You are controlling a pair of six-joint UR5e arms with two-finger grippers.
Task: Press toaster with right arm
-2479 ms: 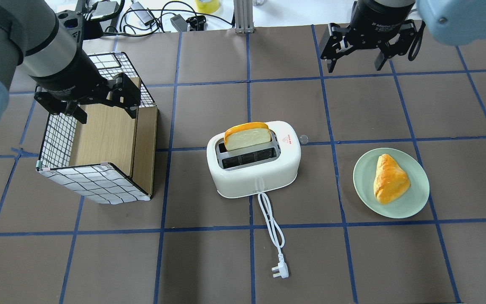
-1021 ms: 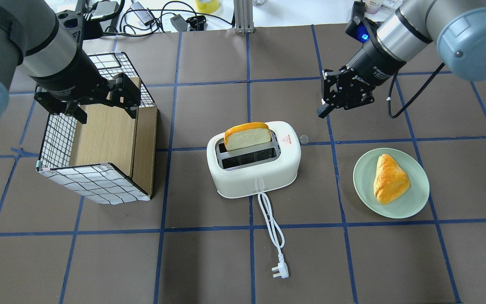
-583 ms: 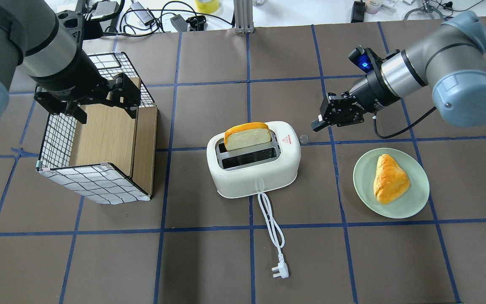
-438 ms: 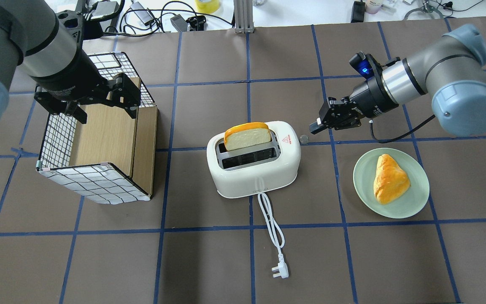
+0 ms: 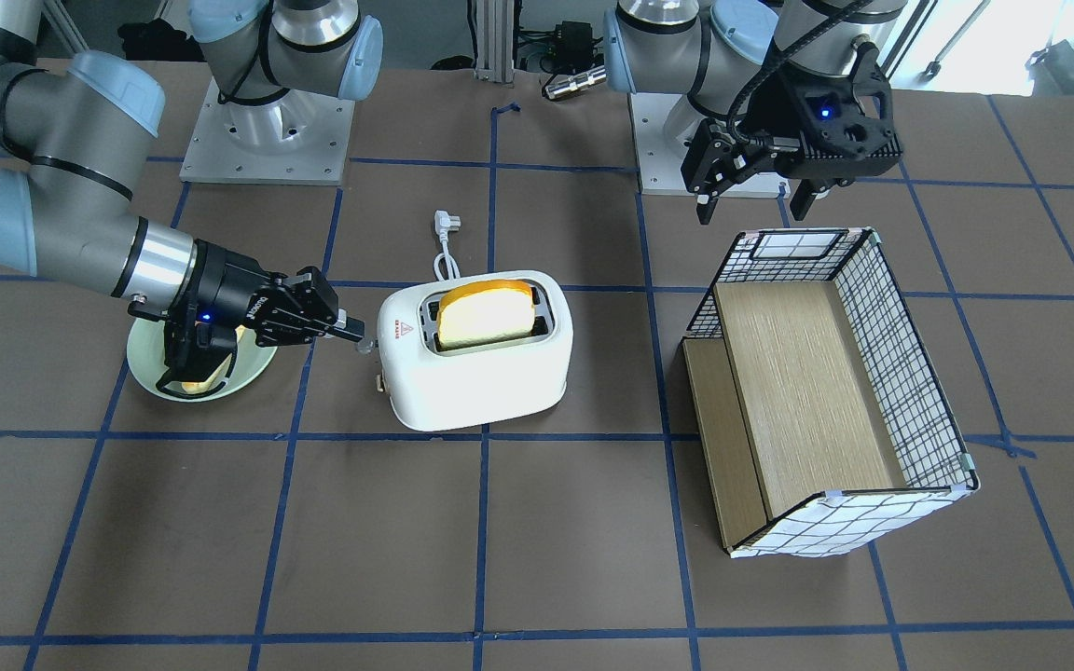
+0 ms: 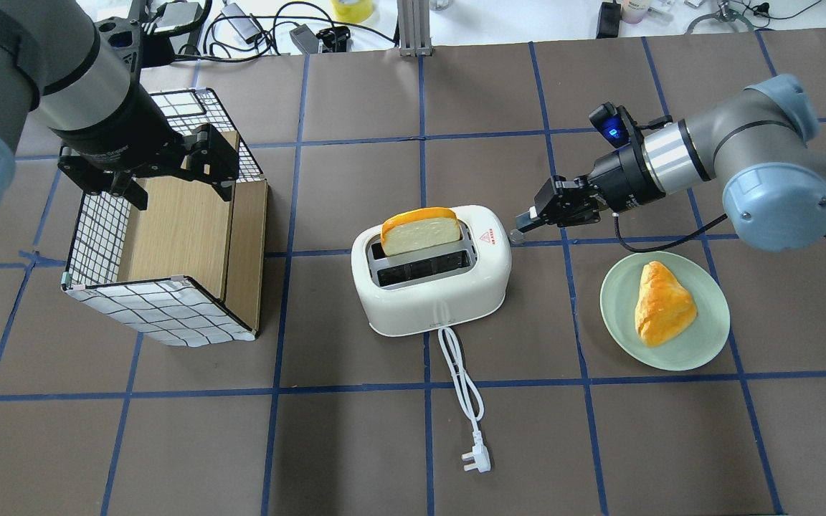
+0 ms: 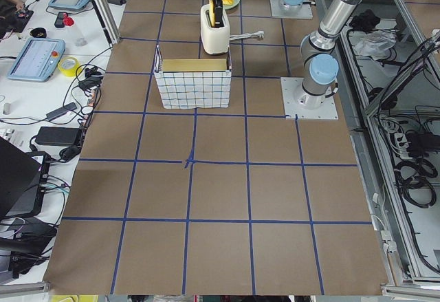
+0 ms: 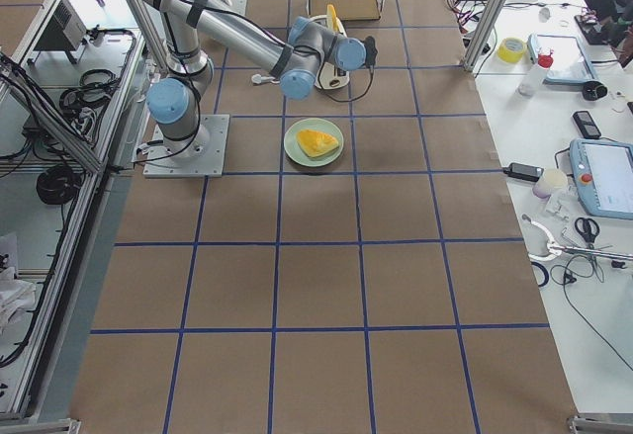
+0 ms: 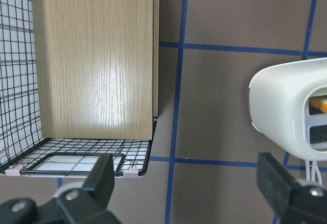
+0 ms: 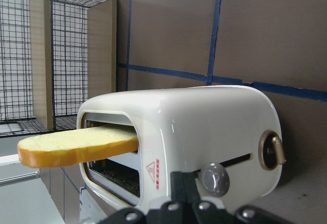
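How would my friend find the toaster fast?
Look at the middle of the brown table with blue lines, between the wire basket and the green plate. The toaster is the only white, rounded thing there, with a slice of bread sticking out of its top.

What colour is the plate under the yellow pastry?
The plate is pale green, clearest in the overhead view.

**Tight at the knob end, open elsewhere**
Your right gripper point(image 6: 522, 223), fingers together, sits right at the lever knob point(image 10: 214, 178) of the toaster point(image 6: 431, 287). You have bare table between that end and the plate point(image 6: 700, 351) nearby. The cord point(image 6: 459, 373) trails toward the robot. The wire basket point(image 6: 162, 308) stands well apart on the toaster's other side.
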